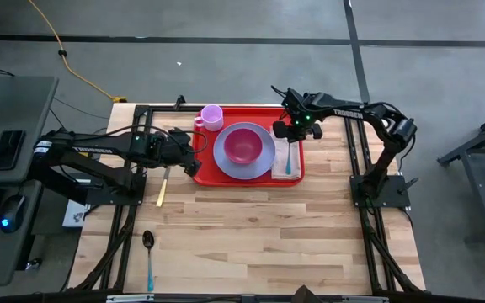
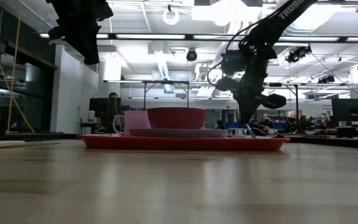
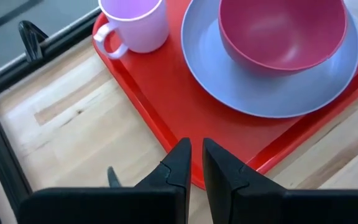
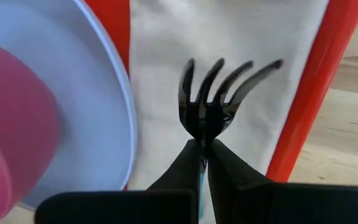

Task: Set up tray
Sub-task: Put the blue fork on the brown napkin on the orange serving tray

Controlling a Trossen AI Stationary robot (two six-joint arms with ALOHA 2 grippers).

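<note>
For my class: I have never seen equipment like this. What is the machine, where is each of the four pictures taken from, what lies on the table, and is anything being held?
It is a robot with two dark arms at a wooden table. One picture looks straight down, one looks level across the tabletop, and two come from cameras on the wrists. On the table sits a red tray carrying a pink cup, a lavender plate with a pink bowl on it, and a tan napkin. Beside the tray lie a knife and a spoon. The right claw is shut on a fork above the napkin. The left claw grips the tray's edge.
</note>
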